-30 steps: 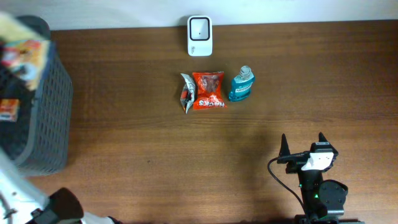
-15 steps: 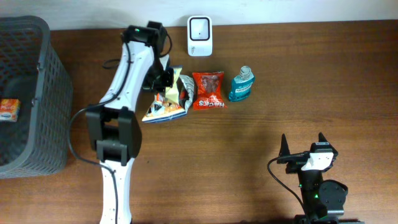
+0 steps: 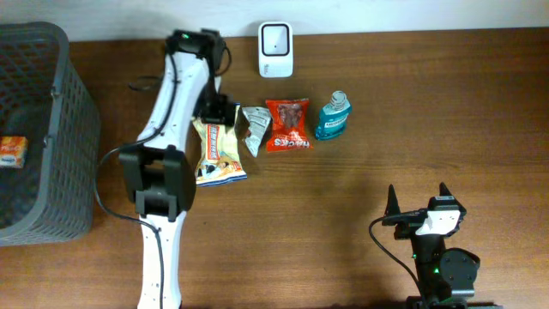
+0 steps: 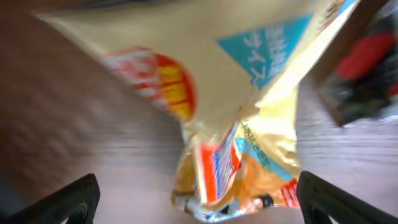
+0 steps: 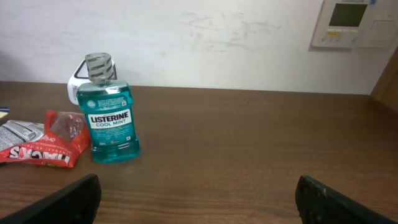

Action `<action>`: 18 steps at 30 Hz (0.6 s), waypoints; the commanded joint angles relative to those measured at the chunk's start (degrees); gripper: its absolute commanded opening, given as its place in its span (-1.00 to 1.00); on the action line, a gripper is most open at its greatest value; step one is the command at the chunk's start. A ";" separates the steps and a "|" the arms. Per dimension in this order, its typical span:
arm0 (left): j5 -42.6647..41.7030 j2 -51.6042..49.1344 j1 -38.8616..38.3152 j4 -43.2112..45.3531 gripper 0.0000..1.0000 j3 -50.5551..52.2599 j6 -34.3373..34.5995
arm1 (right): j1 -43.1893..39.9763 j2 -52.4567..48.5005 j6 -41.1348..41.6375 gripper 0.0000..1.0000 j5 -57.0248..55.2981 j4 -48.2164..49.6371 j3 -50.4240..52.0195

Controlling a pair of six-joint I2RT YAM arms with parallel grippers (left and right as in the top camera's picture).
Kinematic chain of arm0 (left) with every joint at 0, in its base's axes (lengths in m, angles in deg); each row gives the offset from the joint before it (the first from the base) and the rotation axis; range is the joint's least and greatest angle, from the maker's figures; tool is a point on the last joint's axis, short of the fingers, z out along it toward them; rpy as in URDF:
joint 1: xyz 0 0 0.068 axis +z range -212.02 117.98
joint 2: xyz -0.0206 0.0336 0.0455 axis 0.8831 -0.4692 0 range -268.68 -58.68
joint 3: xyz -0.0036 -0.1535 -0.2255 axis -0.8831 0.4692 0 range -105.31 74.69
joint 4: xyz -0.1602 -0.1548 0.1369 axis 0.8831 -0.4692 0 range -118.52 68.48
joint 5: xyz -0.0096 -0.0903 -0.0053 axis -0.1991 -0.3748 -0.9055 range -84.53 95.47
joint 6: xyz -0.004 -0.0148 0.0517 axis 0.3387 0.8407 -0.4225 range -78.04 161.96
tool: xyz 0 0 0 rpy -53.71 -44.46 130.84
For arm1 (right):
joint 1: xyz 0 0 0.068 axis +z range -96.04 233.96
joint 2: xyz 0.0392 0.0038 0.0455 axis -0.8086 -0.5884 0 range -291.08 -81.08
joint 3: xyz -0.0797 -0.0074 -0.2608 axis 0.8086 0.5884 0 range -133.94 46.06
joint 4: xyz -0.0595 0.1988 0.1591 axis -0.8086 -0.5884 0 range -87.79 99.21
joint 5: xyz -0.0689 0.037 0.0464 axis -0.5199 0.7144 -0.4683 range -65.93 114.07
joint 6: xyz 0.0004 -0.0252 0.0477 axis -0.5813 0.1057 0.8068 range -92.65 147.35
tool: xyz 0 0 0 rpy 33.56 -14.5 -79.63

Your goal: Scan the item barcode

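Overhead shows yellow snack bag (image 3: 219,154) tipped up on counter (image 3: 343,197) just beside silver packet (image 3: 255,129), left claw (image 3: 220,120) spread open over its top end, right claw (image 3: 418,196) open, empty; bag looks light, crinkly, slippery, so probably best pinched at crimped seam.

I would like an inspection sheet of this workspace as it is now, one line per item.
Surface: brown wooden table, no spills seen.
Job's things: white scanner at the far edge; yellow snack bag, silver packet, red snack bag, mouthwash bottle in a row.
Clutter: grey basket holding a small box.
Tools: left tool open above the yellow snack bag; right tool open, empty.
Cables: black cable at the right arm.
Surroundings: white wall with a panel.
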State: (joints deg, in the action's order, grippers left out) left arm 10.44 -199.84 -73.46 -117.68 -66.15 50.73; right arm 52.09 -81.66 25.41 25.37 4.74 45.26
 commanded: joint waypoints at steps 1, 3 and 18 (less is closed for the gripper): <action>-1.64 2.67 3.63 -0.57 0.99 -15.26 -0.31 | 0.35 0.37 -0.15 0.97 -0.52 -0.07 0.46; -2.62 3.76 4.98 -0.57 0.89 -22.45 -0.31 | 0.35 0.37 -0.17 0.97 -0.52 -0.07 0.46; 18.95 12.59 31.52 9.38 0.99 -36.37 16.41 | 0.35 0.37 -0.15 0.97 -0.52 -0.07 0.46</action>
State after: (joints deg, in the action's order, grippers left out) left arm 20.08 -186.82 -46.27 -106.86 -104.44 55.24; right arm 52.09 -81.66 25.39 25.37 4.77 45.26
